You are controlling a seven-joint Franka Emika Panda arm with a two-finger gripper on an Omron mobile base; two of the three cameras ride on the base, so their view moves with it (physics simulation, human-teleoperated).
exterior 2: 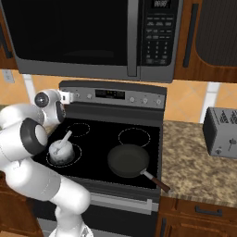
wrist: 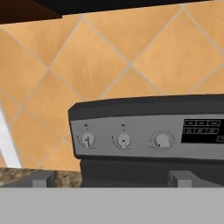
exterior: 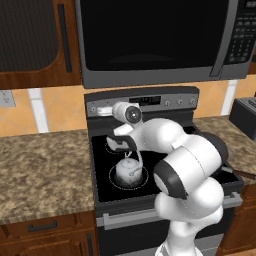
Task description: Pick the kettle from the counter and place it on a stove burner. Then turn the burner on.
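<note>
Black glass stove top set between two stretches of speckled granite surface. On the front left burner ring stands the kettle, upright, handle arched above the lid. On the front right burner sits a black frying pan, its handle pointing off the front right corner. On the right-hand surface stands a grey toaster.
</note>
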